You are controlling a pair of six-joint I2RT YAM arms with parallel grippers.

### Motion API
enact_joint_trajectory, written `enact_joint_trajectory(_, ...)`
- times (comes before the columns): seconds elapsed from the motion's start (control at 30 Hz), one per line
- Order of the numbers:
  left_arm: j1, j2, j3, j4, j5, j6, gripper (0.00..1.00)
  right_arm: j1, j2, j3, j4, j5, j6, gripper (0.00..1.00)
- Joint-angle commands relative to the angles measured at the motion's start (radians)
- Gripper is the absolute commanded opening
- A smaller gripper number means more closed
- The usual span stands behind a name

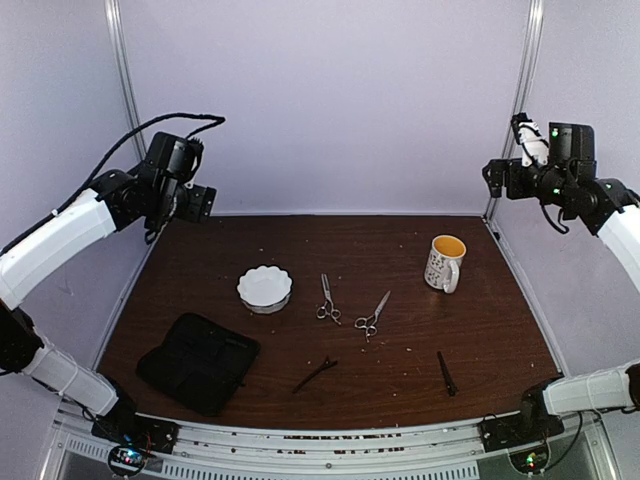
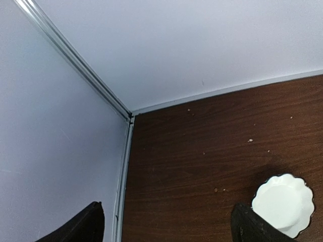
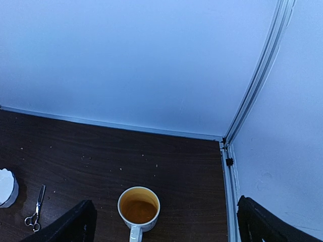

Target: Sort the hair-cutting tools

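Note:
Two small silver scissors lie at the table's middle, one left of the other; the left one also shows in the right wrist view. Two thin dark hair clips lie nearer the front, one at centre and one to the right. My left gripper is held high over the far left corner, open and empty. My right gripper is held high over the far right corner, open and empty. Both are far from the tools.
A white scalloped bowl stands left of the scissors and shows in the left wrist view. A flat black fabric case lies at the front left. A white mug with a yellow inside stands at the right.

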Motion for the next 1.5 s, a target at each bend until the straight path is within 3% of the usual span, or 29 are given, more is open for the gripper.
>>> enact_joint_trajectory(0.0,0.102,-0.068,-0.094,0.052,0.145,-0.015,0.87,-0.022,-0.012,-0.109,0.111,0.004,0.008,1.00)
enact_joint_trajectory(0.1,0.145,-0.106,-0.164,0.044,0.219,-0.021,0.81,-0.036,-0.009,-0.204,0.178,0.013,0.004,1.00)
enact_joint_trajectory(0.27,0.120,-0.153,-0.253,-0.003,0.294,-0.052,0.73,-0.057,-0.001,-0.334,0.247,-0.086,-0.051,0.99)
enact_joint_trajectory(0.6,-0.136,-0.127,-0.387,-0.121,0.400,-0.170,0.59,-0.040,0.003,-0.515,0.293,-0.421,-0.179,0.85)
enact_joint_trajectory(0.73,-0.248,-0.073,-0.404,-0.192,0.448,-0.223,0.47,0.075,0.014,-0.561,0.238,-0.496,-0.329,0.78)
enact_joint_trajectory(0.9,-0.318,-0.031,-0.449,-0.209,0.526,-0.275,0.30,0.278,0.070,-0.546,0.140,-0.465,-0.527,0.68)
enact_joint_trajectory(1.0,-0.333,0.009,-0.483,-0.197,0.594,-0.291,0.08,0.395,0.104,-0.538,0.106,-0.450,-0.603,0.63)
enact_joint_trajectory(1.13,-0.339,0.037,-0.533,-0.155,0.664,-0.304,0.01,0.550,0.151,-0.542,0.104,-0.397,-0.686,0.60)
enact_joint_trajectory(1.2,-0.339,0.049,-0.543,-0.144,0.675,-0.308,0.05,0.616,0.187,-0.528,0.101,-0.372,-0.718,0.60)
enact_joint_trajectory(1.3,-0.339,0.074,-0.548,-0.135,0.684,-0.313,0.34,0.681,0.258,-0.489,0.095,-0.355,-0.751,0.62)
enact_joint_trajectory(1.47,-0.331,0.100,-0.564,-0.097,0.728,-0.321,0.55,0.742,0.419,-0.389,0.090,-0.344,-0.764,0.65)
